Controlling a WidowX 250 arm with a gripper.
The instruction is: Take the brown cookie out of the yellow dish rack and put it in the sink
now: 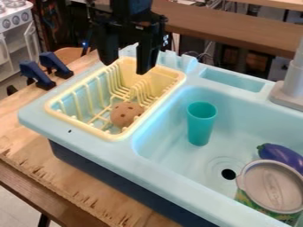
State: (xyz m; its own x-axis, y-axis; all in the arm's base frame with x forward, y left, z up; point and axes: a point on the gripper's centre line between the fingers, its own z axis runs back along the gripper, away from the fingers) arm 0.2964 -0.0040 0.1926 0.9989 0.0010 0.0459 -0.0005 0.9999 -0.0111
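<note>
Gripper: black, two-fingered (125, 68), pointing down above the far end of the yellow rack; fingertips over the rack's far part.
Jaws: released, standing well apart, nothing between them.
Yellow rack: pale yellow plastic dish rack (82, 125), rectangular, rounded corners, slatted sides and upright prongs inside; sits along the left edge of the light blue plastic toy sink unit (165, 181), as I see it. Nearest thing to the gripper.
Rack contents: round brown ball with dark spots (126, 114), resting low among the prongs, toward the near end and close to the side that faces the basin; well apart from the gripper.
Cup: tall, smooth teal plastic cup (201, 128), upright in the basin (168, 128) near its left wall, mouth up.
Basin, right-hand part: glossy purple toy eggplant with a green stem end (281, 155), lying by the right edge of my view; just nearer, a round can with a grey lid and green printed side (273, 186), lid up. Contact between the two: cannot tell.
Drain: round dark hole (229, 174) in the basin floor, between cup and can.
Far right of unit: grey faucet (290, 86), upright on the rim.
Support: light wooden tabletop (65, 177); two dark blue clamps (44, 71) near the unit's far left corner.
</note>
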